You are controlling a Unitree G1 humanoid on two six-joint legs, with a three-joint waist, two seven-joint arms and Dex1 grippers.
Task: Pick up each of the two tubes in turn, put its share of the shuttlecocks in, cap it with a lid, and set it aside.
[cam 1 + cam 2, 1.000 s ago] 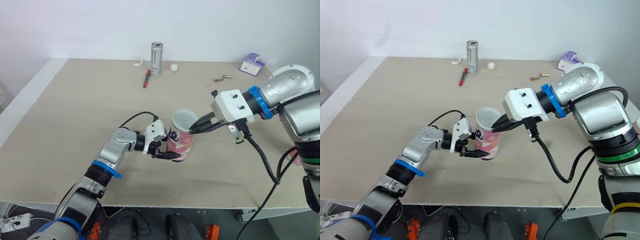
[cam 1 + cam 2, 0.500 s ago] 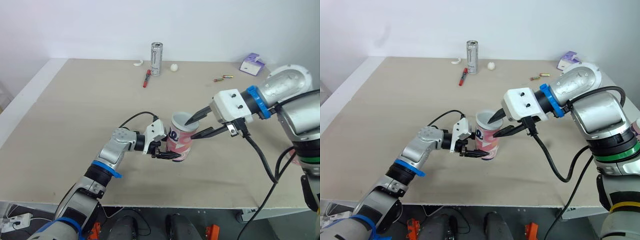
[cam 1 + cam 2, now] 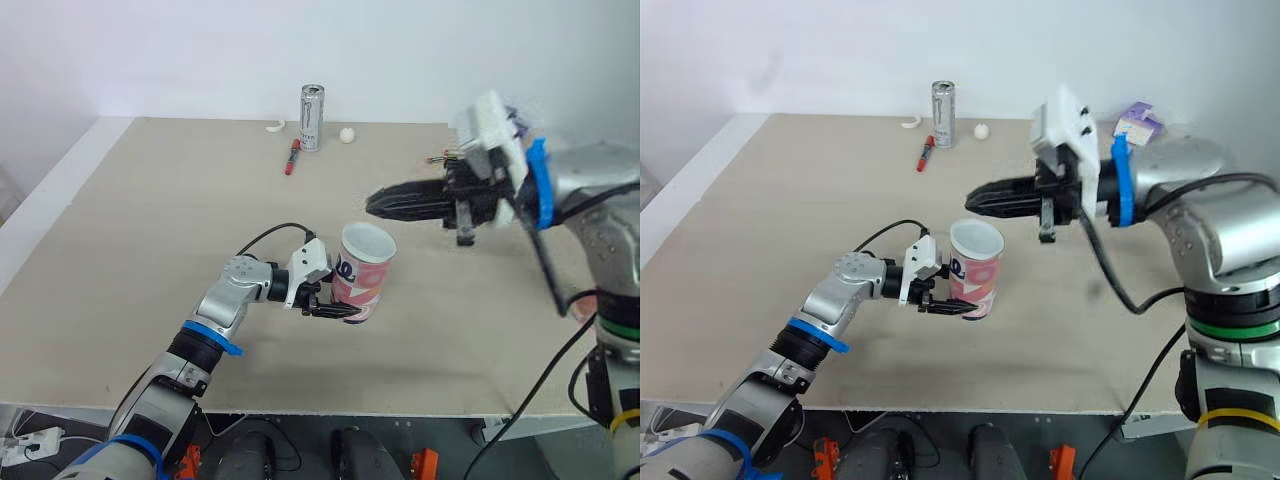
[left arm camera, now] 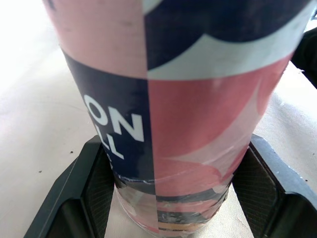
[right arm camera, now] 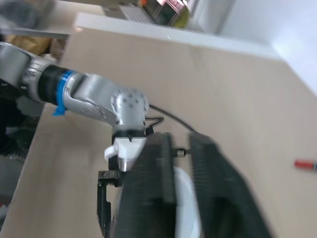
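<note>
Left gripper (image 3: pixel 338 312): clamped on the lower part of the pink, navy and white cardboard tube (image 3: pixel 365 270), which stands upright mid-table.
Right gripper (image 3: pixel 385 203): blurred, above the tube; nearly shut and empty.
Hidden: the tube's contents.
Left wrist view: white lettering, cut off.
Surface: beige table (image 3: pixel 150 220), white wall behind.

Looks like a bare robotics lab or test room. Plain white wall (image 3: pixel 200 50), one broad beige worktable (image 3: pixel 150 220). Stray odds lie on it: drink can (image 3: pixel 314 117), red marker (image 3: pixel 293 157), loose batteries (image 3: pixel 447 156); power strip (image 3: pixel 35 438) on the floor.
</note>
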